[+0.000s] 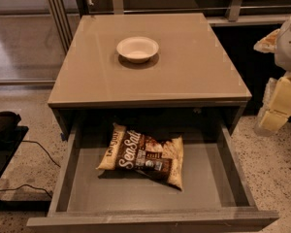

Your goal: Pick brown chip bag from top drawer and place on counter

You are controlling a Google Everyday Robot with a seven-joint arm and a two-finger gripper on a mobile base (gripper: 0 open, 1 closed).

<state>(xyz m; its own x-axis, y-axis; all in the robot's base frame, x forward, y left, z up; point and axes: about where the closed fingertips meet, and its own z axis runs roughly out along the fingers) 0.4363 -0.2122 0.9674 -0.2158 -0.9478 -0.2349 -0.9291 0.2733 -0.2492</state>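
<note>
The brown chip bag lies flat in the open top drawer, left of centre and near the back, with its white lettering facing up. The tan counter sits above the drawer. My gripper hangs at the right edge of the view, beside the cabinet's right side. It is higher than the counter's front edge, well apart from the bag, and holds nothing I can see.
A white bowl stands on the counter toward the back. A dark object with cables stands on the speckled floor at the left. A glass partition and metal rails stand behind the cabinet.
</note>
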